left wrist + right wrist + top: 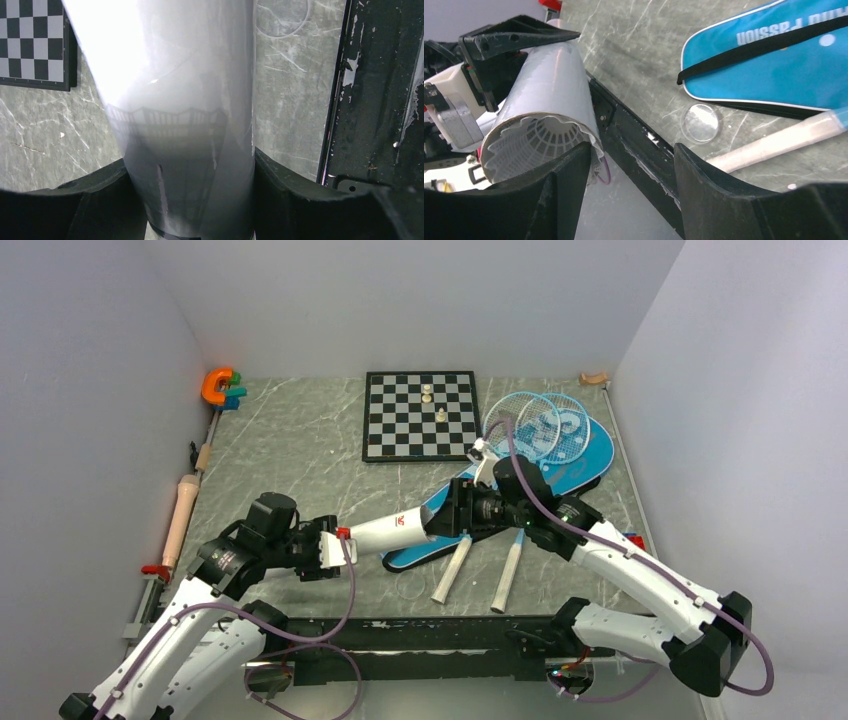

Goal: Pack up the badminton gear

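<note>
Two pincers met at the white tube [395, 528], which hung tilted, mouth end higher, above the surface [300, 450]. The left pincer [335, 543] clamped one end. The right pincer [631, 155] stood spread and empty beside the open mouth, where a shuttlecock [544, 142] sat just inside. With that mouth uncapped, a downward tilt or a knock from the right fingers could spill the shuttlecock. A clear lid [700, 122] lay beside the blue bag [774, 60].
</note>
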Motion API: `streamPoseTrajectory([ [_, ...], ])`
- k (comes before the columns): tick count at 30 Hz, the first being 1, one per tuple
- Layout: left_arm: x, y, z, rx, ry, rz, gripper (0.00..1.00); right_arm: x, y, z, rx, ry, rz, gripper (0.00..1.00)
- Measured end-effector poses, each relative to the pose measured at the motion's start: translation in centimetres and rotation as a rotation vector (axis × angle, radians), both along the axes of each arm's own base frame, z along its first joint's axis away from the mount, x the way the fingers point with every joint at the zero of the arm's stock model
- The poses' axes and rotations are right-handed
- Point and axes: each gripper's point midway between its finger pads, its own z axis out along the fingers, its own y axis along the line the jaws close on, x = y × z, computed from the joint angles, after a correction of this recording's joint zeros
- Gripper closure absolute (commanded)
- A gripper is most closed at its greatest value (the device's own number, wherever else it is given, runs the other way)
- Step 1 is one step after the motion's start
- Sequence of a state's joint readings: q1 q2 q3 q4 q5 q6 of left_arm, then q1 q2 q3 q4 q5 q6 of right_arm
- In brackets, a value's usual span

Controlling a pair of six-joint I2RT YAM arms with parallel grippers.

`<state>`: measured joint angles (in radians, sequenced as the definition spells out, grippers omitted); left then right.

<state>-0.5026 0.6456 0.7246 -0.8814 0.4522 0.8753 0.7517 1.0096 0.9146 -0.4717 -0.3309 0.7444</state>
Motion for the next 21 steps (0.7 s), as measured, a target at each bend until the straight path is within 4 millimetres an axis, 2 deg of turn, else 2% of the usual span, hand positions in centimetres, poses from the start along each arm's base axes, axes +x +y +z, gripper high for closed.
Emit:
streamPoseTrajectory([
  [7,-0.1,-0.1,0.0,-0.004,0.003,-0.002,0.48,-1.1,2.1,-0.5,-0.002,-0.001,0.044,0.35],
  [17,-0.3,-0.3,0.1,-0.016,0.01,-0.014,0.48,-1.2,4.8,-0.1,0.075,0.002,0.047,0.3],
  [21,-0.2,-0.3,0.2,-0.019,0.008,-0.009,0.48,-1.2,5.1,0.4,0.103,0.012,0.033,0.2],
])
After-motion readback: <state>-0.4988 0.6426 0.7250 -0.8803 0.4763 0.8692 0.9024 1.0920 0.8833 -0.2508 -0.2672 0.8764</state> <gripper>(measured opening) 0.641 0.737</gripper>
